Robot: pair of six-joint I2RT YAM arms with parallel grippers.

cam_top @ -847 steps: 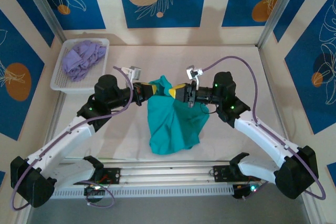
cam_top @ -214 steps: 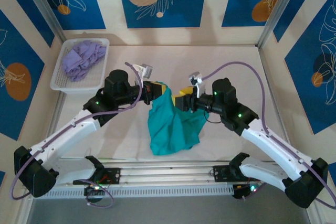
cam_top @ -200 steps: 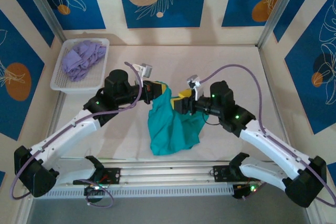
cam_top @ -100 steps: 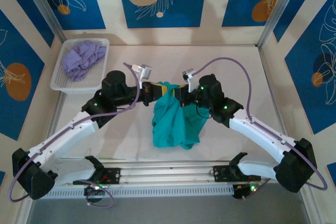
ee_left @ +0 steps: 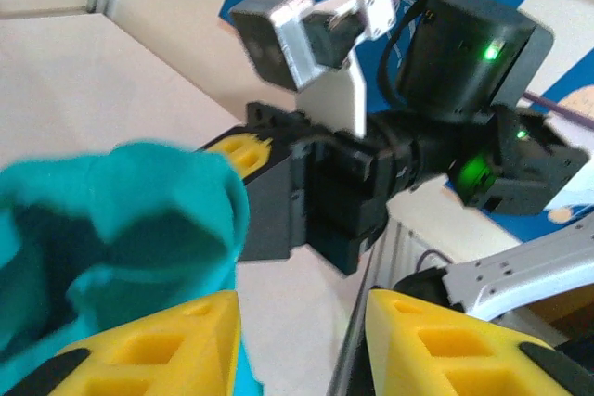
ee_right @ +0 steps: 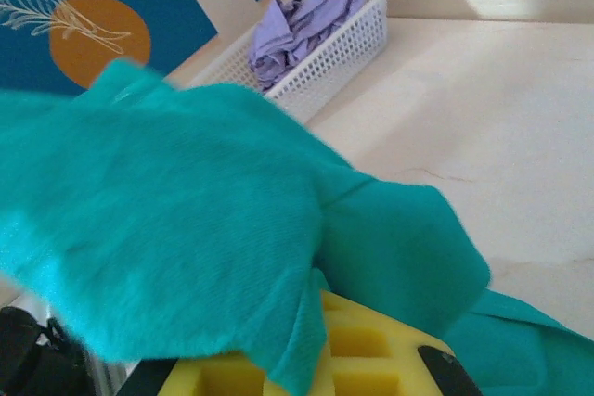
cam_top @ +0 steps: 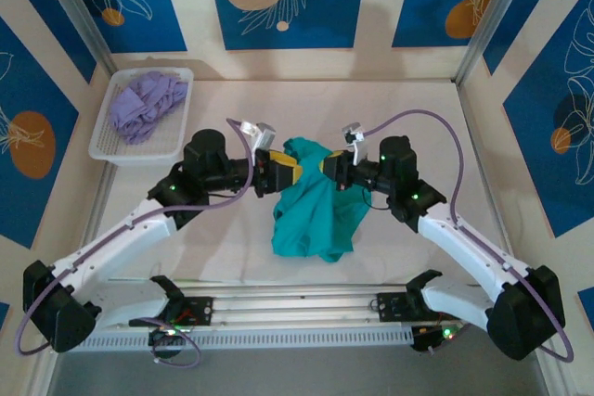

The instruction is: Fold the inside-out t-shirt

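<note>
The inside-out t-shirt (cam_top: 314, 212) is a bunched teal heap in the middle of the table, its top edge lifted between the two grippers. My right gripper (cam_top: 328, 166) is shut on that raised edge. In the right wrist view the teal cloth (ee_right: 186, 220) drapes over the yellow finger (ee_right: 371, 354) and hides the jaws of the right gripper (ee_right: 320, 317). My left gripper (cam_top: 289, 172) faces it from the left and stands open. In the left wrist view bare table shows between the fingers of the left gripper (ee_left: 302, 308), and the t-shirt (ee_left: 121, 229) hangs beside the left finger (ee_left: 176, 345).
A white mesh basket (cam_top: 104, 144) with a lavender-purple garment (cam_top: 146, 102) sits at the back left, and the basket (ee_right: 345, 42) shows in the right wrist view too. A metal rail (cam_top: 297, 308) runs along the near edge. Bare tabletop (cam_top: 418, 118) lies to the right and behind.
The right gripper has come lower and is shut on the shirt's raised edge. The left gripper, which held that edge, has opened and let go. The shirt has shifted slightly right.
</note>
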